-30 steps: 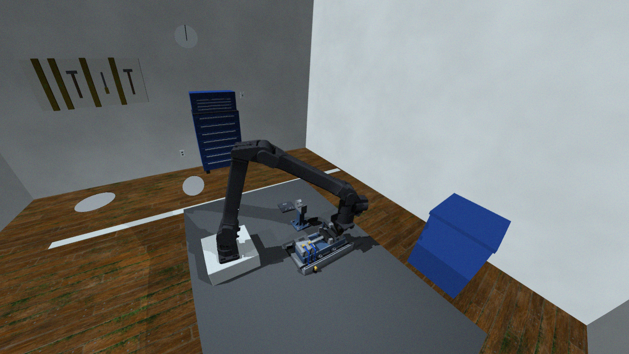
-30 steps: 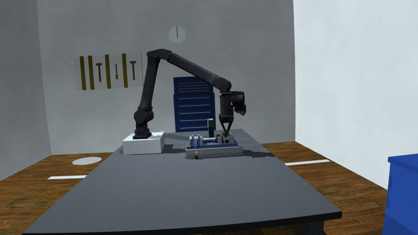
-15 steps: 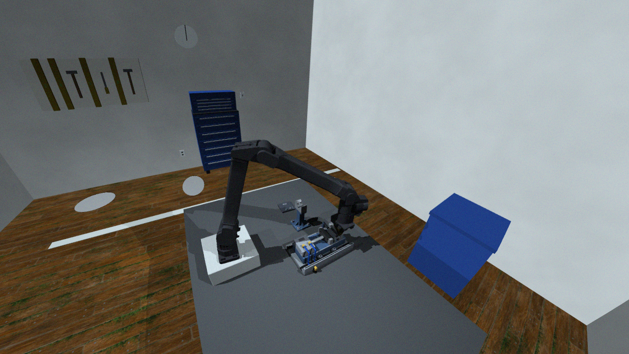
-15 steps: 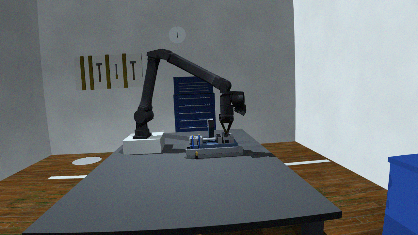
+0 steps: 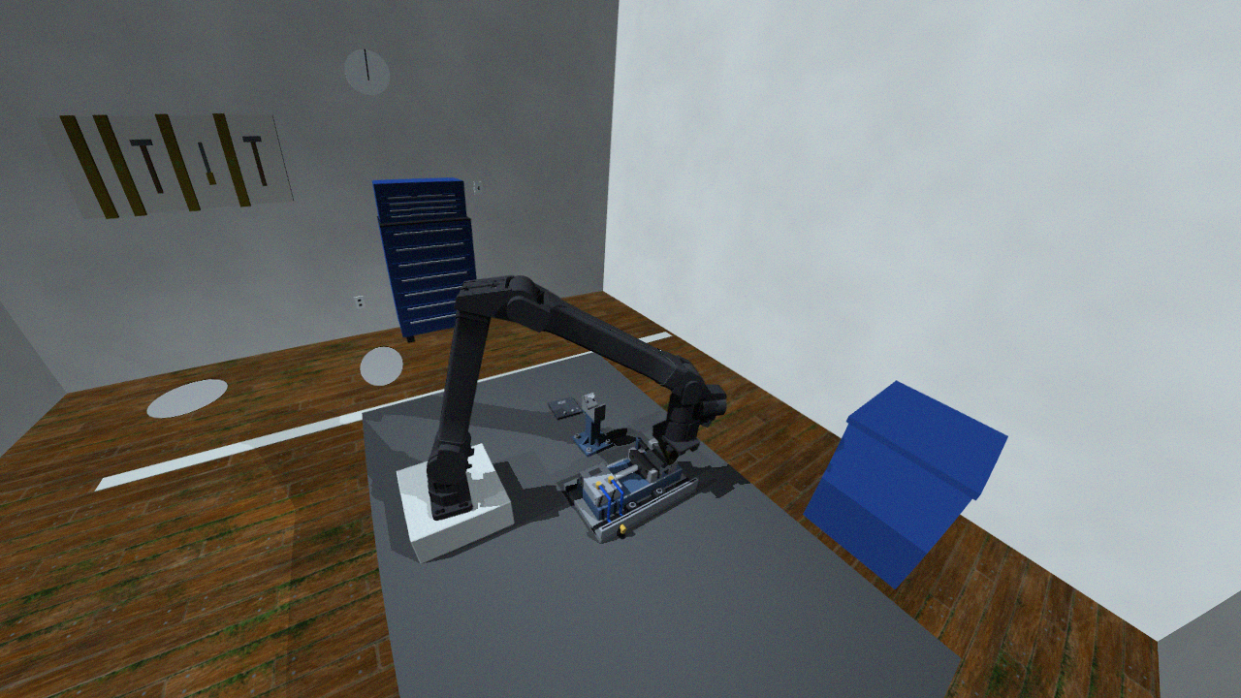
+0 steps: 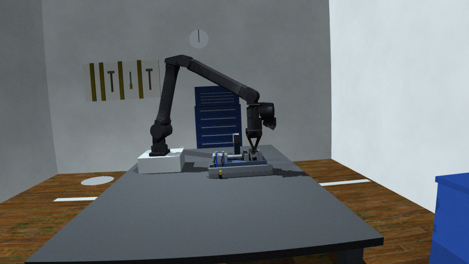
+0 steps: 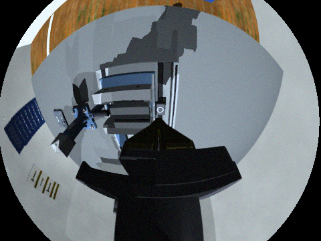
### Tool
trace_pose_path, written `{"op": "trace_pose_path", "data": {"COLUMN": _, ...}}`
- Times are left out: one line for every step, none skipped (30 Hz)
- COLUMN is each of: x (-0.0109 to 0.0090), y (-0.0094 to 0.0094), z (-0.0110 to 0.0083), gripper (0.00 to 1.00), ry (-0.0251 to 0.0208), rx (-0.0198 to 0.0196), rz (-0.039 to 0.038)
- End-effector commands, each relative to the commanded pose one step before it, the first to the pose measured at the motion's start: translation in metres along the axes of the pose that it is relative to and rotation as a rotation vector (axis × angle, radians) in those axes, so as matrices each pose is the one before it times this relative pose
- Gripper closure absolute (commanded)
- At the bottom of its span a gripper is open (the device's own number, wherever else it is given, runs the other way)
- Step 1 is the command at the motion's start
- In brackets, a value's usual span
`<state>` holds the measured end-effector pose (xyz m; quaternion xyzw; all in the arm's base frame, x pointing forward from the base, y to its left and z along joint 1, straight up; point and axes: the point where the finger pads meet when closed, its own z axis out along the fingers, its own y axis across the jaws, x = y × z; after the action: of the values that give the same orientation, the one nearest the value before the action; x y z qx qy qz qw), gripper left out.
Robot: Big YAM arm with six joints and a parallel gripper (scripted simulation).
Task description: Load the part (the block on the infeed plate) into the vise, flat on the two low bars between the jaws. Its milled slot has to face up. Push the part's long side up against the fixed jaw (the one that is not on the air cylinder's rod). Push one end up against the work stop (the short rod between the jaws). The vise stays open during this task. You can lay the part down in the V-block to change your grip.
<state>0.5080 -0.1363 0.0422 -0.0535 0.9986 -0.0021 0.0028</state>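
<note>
"Wrist view first: where is the part point(image 6: 253, 158) point(image 7: 130, 108)?"

"In the vise point(image 5: 652, 501) point(image 6: 240, 170) point(image 7: 127, 80), between its two jaws. I take the grey block there as the part."

"And the fingers point(image 5: 670, 456) point(image 6: 254, 150)?"

"Pressed together, pointing down, tips low over the vise at its fixed-jaw end. I can't tell whether they touch the part."

"Is it snug against the fixed jaw point(image 7: 124, 94)?"

"It lies close beside it. Contact I can't make out, and the dark strip on its other side separates it from the moving jaw point(image 6: 245, 157) point(image 7: 125, 129)."

"What about the stop point(image 7: 101, 113)?"

"The dark rod reaches in from the vise's side, near one end of the part. Touching or apart, I can't say."

"Slot up?"

"Too small and dark to be sure."

"Anything else on the table point(image 5: 607, 607) point(image 6: 209, 210) point(image 7: 227, 67)?"

"A stand point(image 5: 592, 429) point(image 6: 236, 144) point(image 7: 75, 132) rises beside the vise; the plate point(image 5: 563, 407) point(image 7: 60, 118) lies flat, farther from the vise than the stand."
</note>
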Motion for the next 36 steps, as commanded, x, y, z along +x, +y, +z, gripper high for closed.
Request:
{"op": "trace_pose_path", "data": {"x": -0.00557, "y": 0.0065, "z": 0.00902, "gripper": 1.0, "ry": 0.00294, "rx": -0.00302, "rz": -0.01665}}
{"op": "trace_pose_path", "data": {"x": 0.0, "y": 0.0, "z": 0.0, "gripper": 1.0, "ry": 0.0, "rx": 0.0, "rz": 0.0}}
{"op": "trace_pose_path", "data": {"x": 0.0, "y": 0.0, "z": 0.0, "gripper": 1.0, "ry": 0.0, "rx": 0.0, "rz": 0.0}}
{"op": "trace_pose_path", "data": {"x": 0.0, "y": 0.0, "z": 0.0, "gripper": 1.0, "ry": 0.0, "rx": 0.0, "rz": 0.0}}
{"op": "trace_pose_path", "data": {"x": 0.0, "y": 0.0, "z": 0.0, "gripper": 1.0, "ry": 0.0, "rx": 0.0, "rz": 0.0}}
{"op": "trace_pose_path", "data": {"x": 0.00001, "y": 0.00001, "z": 0.00001, "gripper": 1.0, "ry": 0.00002, "rx": -0.00001, "rz": 0.00002}}
{"op": "trace_pose_path", "data": {"x": 0.00006, "y": 0.00004, "z": 0.00005, "gripper": 1.0, "ry": 0.00012, "rx": -0.00005, "rz": 0.00011}}
{"op": "trace_pose_path", "data": {"x": 0.00013, "y": 0.00009, "z": 0.00012, "gripper": 1.0, "ry": 0.00028, "rx": -0.00011, "rz": 0.00026}}
{"op": "trace_pose_path", "data": {"x": 0.00021, "y": 0.00015, "z": 0.00019, "gripper": 1.0, "ry": 0.00046, "rx": -0.00018, "rz": 0.00043}}
{"op": "trace_pose_path", "data": {"x": 0.00029, "y": 0.00021, "z": 0.00026, "gripper": 1.0, "ry": 0.00064, "rx": -0.00025, "rz": 0.00059}}
{"op": "trace_pose_path", "data": {"x": 0.0, "y": 0.0, "z": 0.0, "gripper": 1.0, "ry": 0.0, "rx": 0.0, "rz": 0.0}}
{"op": "trace_pose_path", "data": {"x": 0.0, "y": 0.0, "z": 0.0, "gripper": 1.0, "ry": 0.0, "rx": 0.0, "rz": 0.0}}
{"op": "trace_pose_path", "data": {"x": 0.00036, "y": 0.00025, "z": 0.00032, "gripper": 1.0, "ry": 0.00078, "rx": -0.0003, "rz": 0.00072}}
{"op": "trace_pose_path", "data": {"x": 0.0004, "y": 0.00028, "z": 0.00036, "gripper": 1.0, "ry": 0.00087, "rx": -0.00033, "rz": 0.00081}}
{"op": "trace_pose_path", "data": {"x": 0.00042, "y": 0.00029, "z": 0.00037, "gripper": 1.0, "ry": 0.0009, "rx": -0.00034, "rz": 0.00084}}
{"op": "trace_pose_path", "data": {"x": -0.00086, "y": -0.0002, "z": -0.00065, "gripper": 1.0, "ry": -0.002, "rx": 0.00076, "rz": 0.00081}}
{"op": "trace_pose_path", "data": {"x": -0.00111, "y": -0.00031, "z": -0.00086, "gripper": 1.0, "ry": -0.00258, "rx": 0.00098, "rz": 0.00073}}
{"op": "trace_pose_path", "data": {"x": -0.00003, "y": 0.00008, "z": 0.0, "gripper": 1.0, "ry": -0.00011, "rx": 0.00004, "rz": 0.00059}}
{"op": "trace_pose_path", "data": {"x": 0.00021, "y": 0.00015, "z": 0.00019, "gripper": 1.0, "ry": 0.00045, "rx": -0.00017, "rz": 0.00043}}
{"op": "trace_pose_path", "data": {"x": 0.00013, "y": 0.00009, "z": 0.00012, "gripper": 1.0, "ry": 0.00029, "rx": -0.00011, "rz": 0.00026}}
{"op": "trace_pose_path", "data": {"x": 0.00006, "y": 0.00004, "z": 0.00005, "gripper": 1.0, "ry": 0.00012, "rx": -0.00005, "rz": 0.00011}}
{"op": "trace_pose_path", "data": {"x": 0.00001, "y": 0.00001, "z": 0.00001, "gripper": 1.0, "ry": 0.00003, "rx": -0.00001, "rz": 0.00002}}
{"op": "trace_pose_path", "data": {"x": -0.00001, "y": 0.0, "z": 0.0, "gripper": 1.0, "ry": -0.00001, "rx": 0.00001, "rz": 0.0}}
{"op": "trace_pose_path", "data": {"x": 0.0, "y": 0.0, "z": 0.0, "gripper": 1.0, "ry": 0.0, "rx": 0.0, "rz": 0.0}}
{"op": "trace_pose_path", "data": {"x": 0.0, "y": 0.0, "z": 0.0, "gripper": 1.0, "ry": 0.0, "rx": 0.0, "rz": 0.0}}
{"op": "trace_pose_path", "data": {"x": 0.0, "y": 0.0, "z": 0.0, "gripper": 1.0, "ry": 0.00001, "rx": 0.0, "rz": 0.0}}
{"op": "trace_pose_path", "data": {"x": 0.0, "y": 0.0, "z": 0.0, "gripper": 1.0, "ry": -0.00001, "rx": 0.0, "rz": 0.0}}
{"op": "trace_pose_path", "data": {"x": 0.0, "y": 0.0, "z": 0.0, "gripper": 1.0, "ry": 0.0, "rx": 0.0, "rz": 0.0}}
{"op": "trace_pose_path", "data": {"x": 0.0, "y": 0.0, "z": 0.0, "gripper": 1.0, "ry": 0.0, "rx": 0.0, "rz": 0.0}}
{"op": "trace_pose_path", "data": {"x": 0.0, "y": 0.0, "z": 0.0, "gripper": 1.0, "ry": 0.0, "rx": 0.0, "rz": 0.0}}
{"op": "trace_pose_path", "data": {"x": 0.0, "y": 0.0, "z": 0.0, "gripper": 1.0, "ry": 0.0, "rx": 0.0, "rz": 0.0}}
{"op": "trace_pose_path", "data": {"x": 0.0, "y": 0.0, "z": 0.0, "gripper": 1.0, "ry": -0.00001, "rx": 0.0, "rz": 0.0}}
{"op": "trace_pose_path", "data": {"x": 0.0, "y": 0.0, "z": 0.0, "gripper": 1.0, "ry": 0.0, "rx": 0.0, "rz": 0.0}}
{"op": "trace_pose_path", "data": {"x": 0.0, "y": 0.0, "z": 0.0, "gripper": 1.0, "ry": 0.0, "rx": 0.0, "rz": 0.0}}
{"op": "trace_pose_path", "data": {"x": 0.0, "y": 0.0, "z": 0.0, "gripper": 1.0, "ry": 0.0, "rx": 0.0, "rz": 0.0}}
{"op": "trace_pose_path", "data": {"x": 0.0, "y": 0.0, "z": 0.0, "gripper": 1.0, "ry": 0.0, "rx": 0.0, "rz": 0.0}}
